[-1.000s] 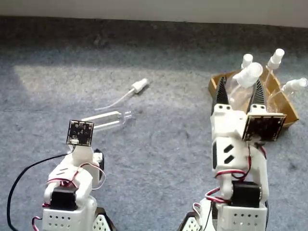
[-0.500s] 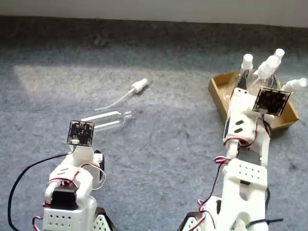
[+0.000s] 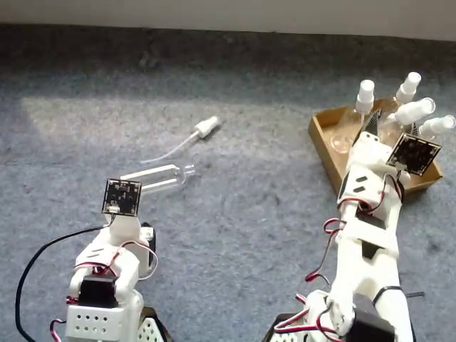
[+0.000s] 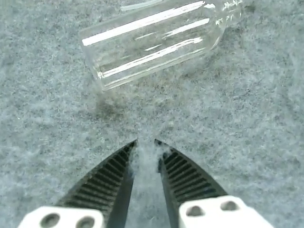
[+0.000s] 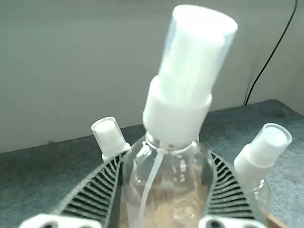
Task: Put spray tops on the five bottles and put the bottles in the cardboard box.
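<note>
A clear bottle without a top (image 3: 158,177) lies on its side on the grey carpet, close in front of my left gripper (image 4: 145,143), whose fingers are almost together with nothing between them. The same bottle (image 4: 152,40) lies crosswise beyond the tips. A loose spray top (image 3: 204,128) with its thin tube lies farther out. My right gripper (image 5: 164,164) is shut on a bottle with a spray top (image 5: 183,99), held over the cardboard box (image 3: 320,133). The held bottle's top (image 3: 414,110) tilts to the right among three capped bottles (image 3: 365,92) standing in the box.
The carpet between the two arms is bare. A pale wall strip runs along the far edge. Two capped bottles (image 5: 110,133) (image 5: 263,149) stand close on either side of the held one.
My right arm has moved down and to the right, carrying the capped bottle from the middle of the box to over its right part. The left arm has barely moved.
</note>
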`<state>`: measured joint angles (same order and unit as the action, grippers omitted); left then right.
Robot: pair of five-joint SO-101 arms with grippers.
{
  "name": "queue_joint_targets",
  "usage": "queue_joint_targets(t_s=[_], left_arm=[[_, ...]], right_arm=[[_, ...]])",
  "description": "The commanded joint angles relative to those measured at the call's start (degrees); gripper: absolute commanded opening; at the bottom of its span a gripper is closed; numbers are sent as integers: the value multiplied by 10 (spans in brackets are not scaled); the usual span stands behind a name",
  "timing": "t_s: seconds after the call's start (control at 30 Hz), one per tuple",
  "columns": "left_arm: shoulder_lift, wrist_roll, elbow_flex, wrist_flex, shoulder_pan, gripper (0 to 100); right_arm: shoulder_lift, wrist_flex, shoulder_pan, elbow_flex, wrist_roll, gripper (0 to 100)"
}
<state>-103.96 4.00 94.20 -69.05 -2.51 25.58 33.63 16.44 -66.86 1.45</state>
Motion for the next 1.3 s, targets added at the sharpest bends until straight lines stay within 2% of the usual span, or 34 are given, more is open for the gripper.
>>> queue_joint_targets(t_s=[0.0, 0.3, 0.47, 0.63, 1.27], left_arm=[[0, -4, -4, 17, -7, 5], [0, -4, -4, 17, -7, 5], [0, -4, -4, 17, -7, 5], [0, -4, -4, 17, -7, 5], [0, -4, -3, 17, -7, 5]], right_arm=[[-28, 54, 9, 6, 4, 153], [-165, 129, 18, 27, 4, 153], [-230, 172, 15, 52, -57, 153], [-276, 215, 15, 52, -59, 153], [-375, 229, 7, 146, -58, 152]])
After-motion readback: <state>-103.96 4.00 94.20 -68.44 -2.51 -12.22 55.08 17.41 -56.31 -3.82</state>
